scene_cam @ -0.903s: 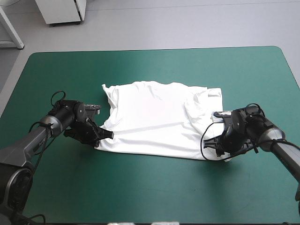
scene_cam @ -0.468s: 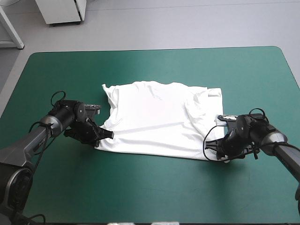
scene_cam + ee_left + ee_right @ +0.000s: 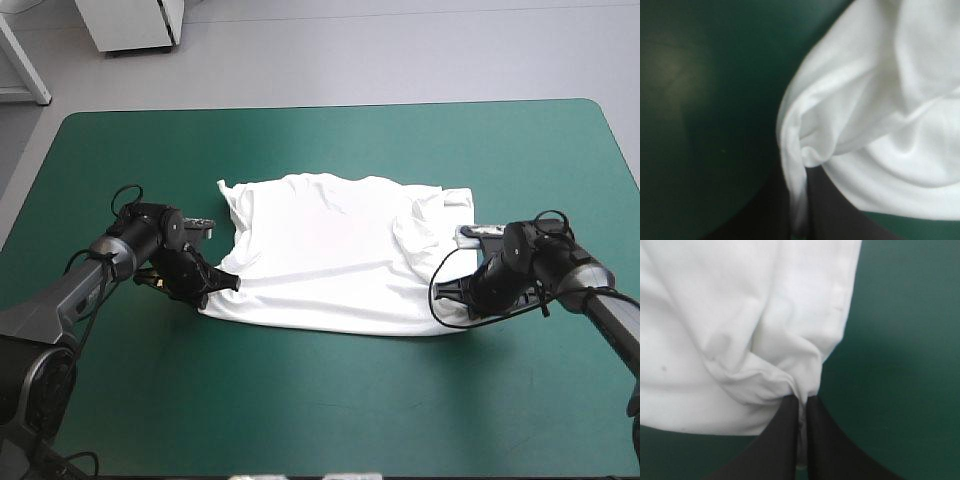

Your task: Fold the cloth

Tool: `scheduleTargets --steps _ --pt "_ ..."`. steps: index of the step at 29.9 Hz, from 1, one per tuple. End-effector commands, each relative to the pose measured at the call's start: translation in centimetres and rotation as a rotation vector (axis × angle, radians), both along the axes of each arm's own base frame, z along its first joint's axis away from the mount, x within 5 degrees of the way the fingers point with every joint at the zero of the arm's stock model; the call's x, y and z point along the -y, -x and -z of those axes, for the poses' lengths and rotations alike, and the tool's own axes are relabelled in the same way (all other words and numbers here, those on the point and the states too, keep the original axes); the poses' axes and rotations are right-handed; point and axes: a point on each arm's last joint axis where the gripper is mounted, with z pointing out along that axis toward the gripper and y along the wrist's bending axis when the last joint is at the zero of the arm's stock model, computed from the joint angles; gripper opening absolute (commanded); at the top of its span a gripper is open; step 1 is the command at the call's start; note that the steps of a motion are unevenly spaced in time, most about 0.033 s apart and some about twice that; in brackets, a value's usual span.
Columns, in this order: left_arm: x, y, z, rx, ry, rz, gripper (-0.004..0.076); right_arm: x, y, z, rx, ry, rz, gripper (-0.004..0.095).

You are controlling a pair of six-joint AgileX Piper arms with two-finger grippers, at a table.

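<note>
The white T-shirt (image 3: pixel 335 255) lies spread nearly flat at the middle of the teal-green table, wrinkled along its right side. My left gripper (image 3: pixel 226 285) is shut on the T-shirt at its near left corner. In the left wrist view the T-shirt (image 3: pixel 875 130) bunches into a fold between the black fingers (image 3: pixel 825 210) of the left gripper (image 3: pixel 802 227). My right gripper (image 3: pixel 448 305) is shut on the T-shirt at its near right corner. A puckered T-shirt (image 3: pixel 747 310) fold runs down between the right gripper (image 3: pixel 801 412) fingers (image 3: pixel 832 450) in the right wrist view.
Bare teal-green cover (image 3: pixel 320 400) stretches between the T-shirt and the table's near edge, and more lies beyond the T-shirt toward the far edge (image 3: pixel 330 105). White furniture (image 3: pixel 130 25) stands on the floor past the far left corner.
The right gripper has shifted slightly toward the far side and closed on the near right corner. The left gripper has edged a little farther from me with its corner.
</note>
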Motion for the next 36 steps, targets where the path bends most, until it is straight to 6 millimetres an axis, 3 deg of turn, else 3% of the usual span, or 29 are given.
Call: scheduleTargets --steps 1,11,16,23,27,36 --pt "-0.1 -0.8 -4.4 0.153 0.004 0.0 -0.0009 0.2 -0.5 -4.9 0.135 0.001 -0.024 -0.0017" --pt "0.4 -3.3 -12.1 0.437 0.063 0.0 -0.0009 0.0 -2.9 -12.1 0.418 -0.004 -0.028 -0.0017" --pt "0.8 -5.4 -14.7 0.61 0.099 -0.006 -0.0009 0.1 -5.0 -13.1 0.51 0.035 -0.011 -0.0017" --pt "1.7 -9.7 -14.1 0.633 0.102 -0.006 -0.0009 0.3 -9.7 -12.7 0.581 0.083 0.044 -0.0017" --pt "2.2 -12.0 -13.1 0.633 0.094 -0.004 -0.0009 1.5 -12.4 -12.2 0.598 0.083 0.096 -0.0017" --pt "3.0 -16.0 -9.7 0.607 0.086 -0.003 -0.0009 3.1 -17.5 -9.1 0.532 0.059 0.118 -0.0017"
